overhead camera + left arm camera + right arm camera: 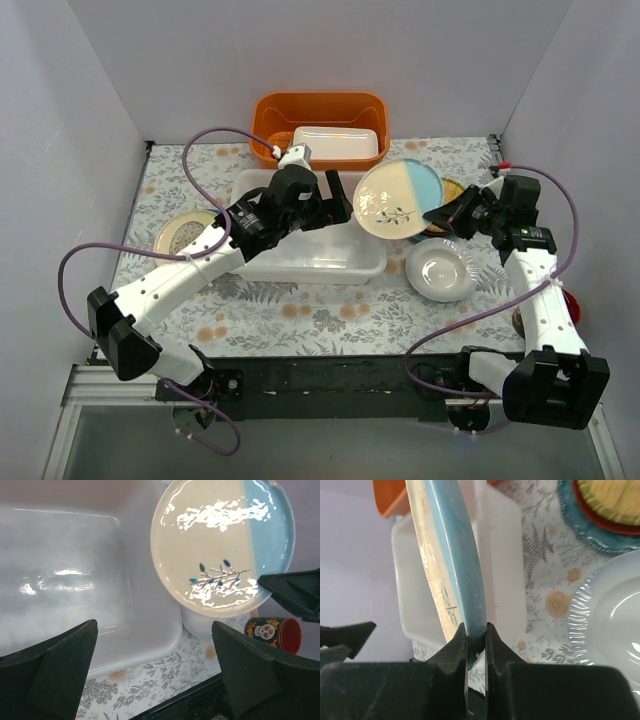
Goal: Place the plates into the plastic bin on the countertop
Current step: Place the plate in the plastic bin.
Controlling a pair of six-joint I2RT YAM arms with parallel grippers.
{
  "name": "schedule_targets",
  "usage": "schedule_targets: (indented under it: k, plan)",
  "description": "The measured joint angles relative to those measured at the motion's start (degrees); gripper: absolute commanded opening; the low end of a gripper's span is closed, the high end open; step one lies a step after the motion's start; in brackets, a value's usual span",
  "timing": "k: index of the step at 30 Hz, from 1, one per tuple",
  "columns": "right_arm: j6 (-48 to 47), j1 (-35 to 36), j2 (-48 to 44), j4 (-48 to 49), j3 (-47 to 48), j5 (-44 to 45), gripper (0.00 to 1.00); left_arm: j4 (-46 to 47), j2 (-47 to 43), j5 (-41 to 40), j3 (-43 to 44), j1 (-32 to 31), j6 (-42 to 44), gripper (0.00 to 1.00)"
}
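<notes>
My right gripper (441, 214) is shut on the right rim of a cream and light blue plate (398, 200) with a sprig pattern, holding it tilted in the air over the right end of the white plastic bin (310, 264). The right wrist view shows the plate edge (462, 565) pinched between the fingers of the right gripper (476, 630). My left gripper (336, 200) is open and empty over the bin, left of the plate. In the left wrist view the left gripper (154, 630) hangs above the bin rim (165, 647), with the plate (220, 545) to the upper right.
A white ribbed plate (441, 268) lies right of the bin on the leaf-print countertop (300, 315). A teal, red-brown and yellow woven stack (605, 500) sits behind it. A speckled plate (180, 232) lies at left. An orange tub (320, 112) holds a small white box (338, 143). A skull-print cup (272, 632) stands at right.
</notes>
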Motion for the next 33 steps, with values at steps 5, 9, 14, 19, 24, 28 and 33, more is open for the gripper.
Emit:
schedule_targets:
  k: [5,9,14,19,24,28,33]
  plan:
    - [0.5,12.1,4.3,0.4,1.8,3.8,0.01,-2.8,-2.4,0.9,0.0,3.4,-0.9,0.98]
    - [0.9,22.1,10.1,1.8,4.2,6.6,0.01,-4.2,-4.9,1.3,0.0,5.2,-1.7,0.98]
    - [1.2,29.9,17.5,2.6,7.8,9.3,0.01,-4.8,-6.2,2.1,0.0,5.7,-2.1,0.98]
    - [1.6,33.2,23.6,4.5,10.2,11.1,0.01,-5.7,-6.2,2.6,0.0,5.7,-2.3,0.98]
    - [1.2,33.6,28.5,4.2,12.9,12.1,0.01,-5.9,-6.7,3.0,0.0,5.7,-2.3,0.98]
    - [0.5,33.9,33.2,4.2,15.3,12.6,0.02,-5.9,-7.1,3.1,0.0,5.7,-2.3,0.98]
    - [-0.1,34.6,37.8,2.2,17.2,12.8,0.10,-5.9,-7.6,3.2,-0.5,5.7,-2.3,0.98]
